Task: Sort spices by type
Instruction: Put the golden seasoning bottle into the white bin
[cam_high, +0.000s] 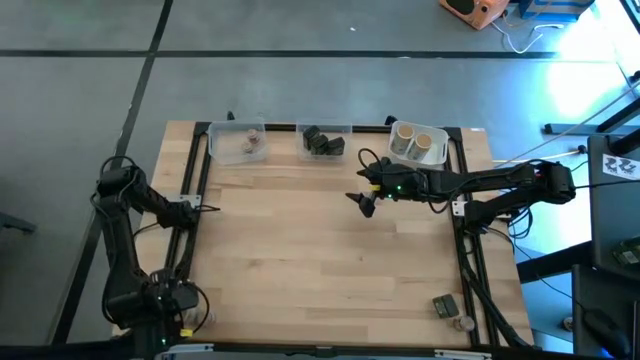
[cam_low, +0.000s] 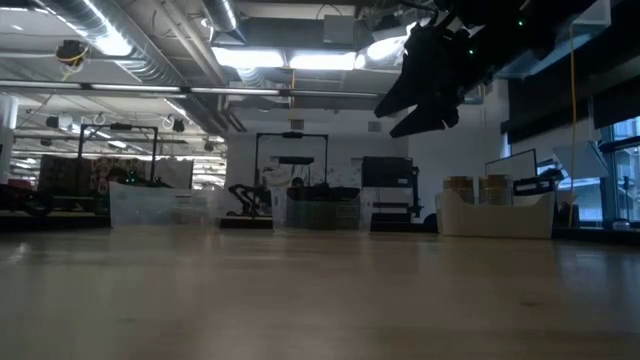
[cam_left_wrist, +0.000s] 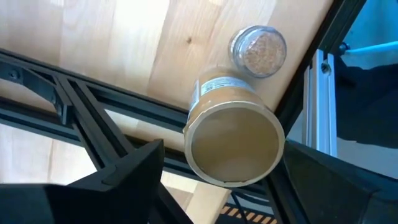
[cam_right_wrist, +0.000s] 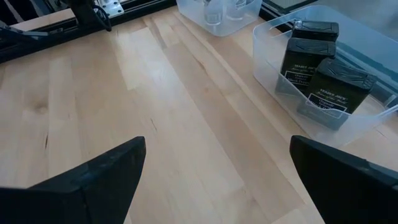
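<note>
Three tubs stand along the far edge. A clear tub (cam_high: 240, 142) holds brownish-pink jars, the middle tub (cam_high: 323, 142) dark grey blocks (cam_right_wrist: 317, 81), and a white tub (cam_high: 418, 145) tan cylinders. My right gripper (cam_high: 362, 203) hangs open and empty above the table, just near of the middle tub (cam_right_wrist: 217, 168). My left arm is folded at the near left corner. Its gripper (cam_left_wrist: 224, 149) is open over a tan cylinder (cam_left_wrist: 233, 134) standing upright, its fingers on either side. A round jar (cam_left_wrist: 258, 50) stands beside the cylinder.
A dark block (cam_high: 445, 305) and a small round jar (cam_high: 462, 322) sit at the near right corner, just inside the black frame rail (cam_high: 470, 270). Bare wood (cam_high: 320, 260) fills the table's middle. Black rails cross under the left gripper (cam_left_wrist: 81, 106).
</note>
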